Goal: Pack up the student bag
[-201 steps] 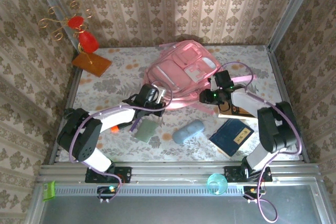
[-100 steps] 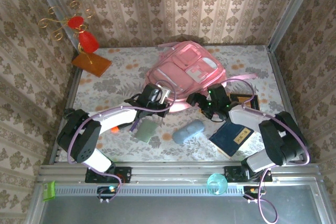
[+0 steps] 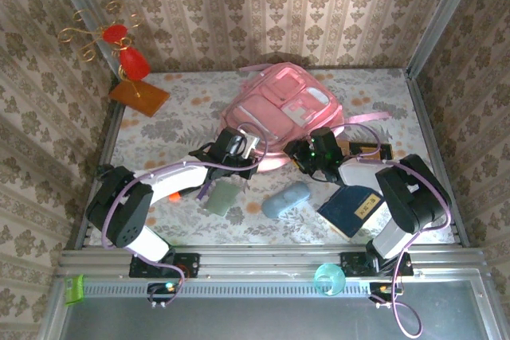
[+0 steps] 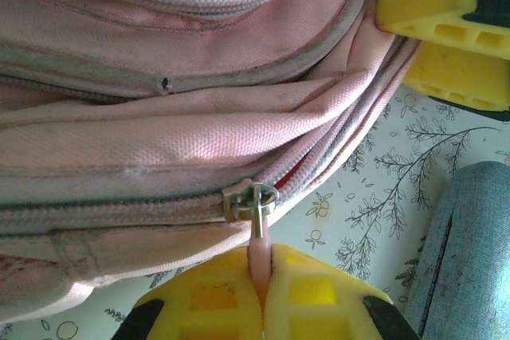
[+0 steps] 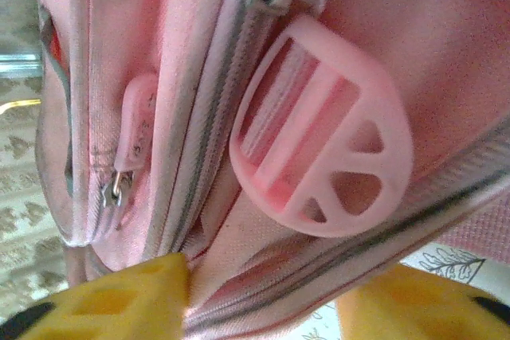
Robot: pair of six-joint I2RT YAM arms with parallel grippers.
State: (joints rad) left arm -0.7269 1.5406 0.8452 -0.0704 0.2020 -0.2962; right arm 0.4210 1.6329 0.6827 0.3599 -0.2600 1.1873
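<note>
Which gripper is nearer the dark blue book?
Right. The right gripper sits at the backpack edge just beyond the book; the left gripper, pinching a zipper pull, is farther left.

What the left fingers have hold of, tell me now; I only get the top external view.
Observer: The left fingers are shut on the pink zipper pull of the student bag.
Operator: Report the zipper's state there.
Observer: In the left wrist view, the track to the left of the metal slider is closed.
Operator: Now give me the right side.
Observer: A fold of bag fabric lies between the right fingers, beside a round pink buckle. It is not clamped yet.
</note>
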